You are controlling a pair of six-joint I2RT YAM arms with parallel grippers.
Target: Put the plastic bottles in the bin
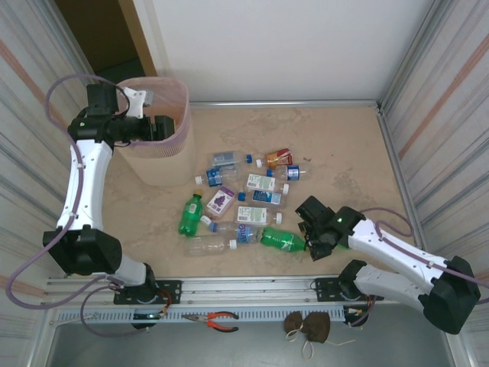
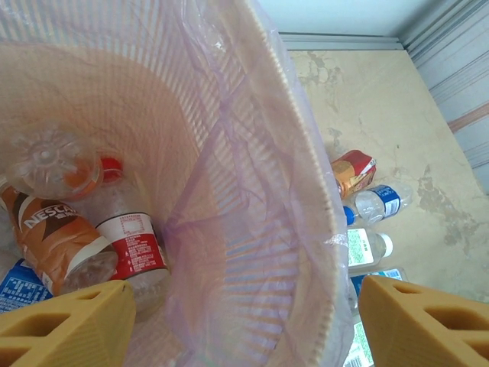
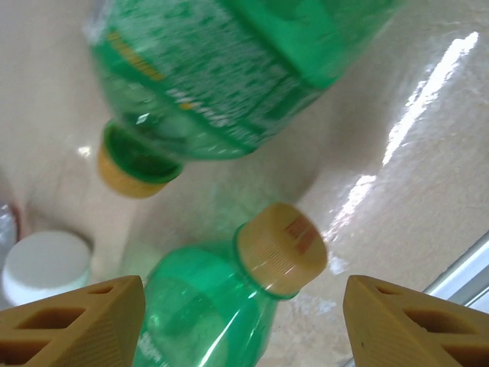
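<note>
You had the left claw (image 1: 162, 128) up over the bin (image 1: 160, 164), which stood at the far left of the table (image 1: 344, 153). From the left wrist, its yellow fingers (image 2: 69, 325) stood wide apart with nothing between them, facing down into the pink liner (image 2: 252, 153). Inside the bin lay a brown Nescafe bottle (image 2: 53, 237). A clear bottle (image 2: 134, 241) with a red and white label lay beside it, and the base of another clear one was above them.

The other bottles (image 1: 244, 202) lay scattered on the table, right of the bin and between your two arms. Most were clear, on their sides, with blue, white or purple labels. An orange-brown bottle (image 1: 279, 158) lay at the far edge of the group and a green one at its left.

Your right claw (image 1: 309, 233) was down low at the near right edge of that group. From the right wrist, its fingers (image 3: 76, 325) were spread, one on each side of a green bottle (image 3: 206, 321) with a yellow cap (image 3: 281, 248). The finger at the right of that view stood clear of the bottle. I cannot tell whether the other one touched it. The claw was wide and held nothing. A second green bottle (image 3: 229, 69) lay just beyond, and a white cap (image 3: 42, 264) sat at the left edge.

Red-handled pliers (image 1: 221, 319) lay on the rail by the arm bases.
</note>
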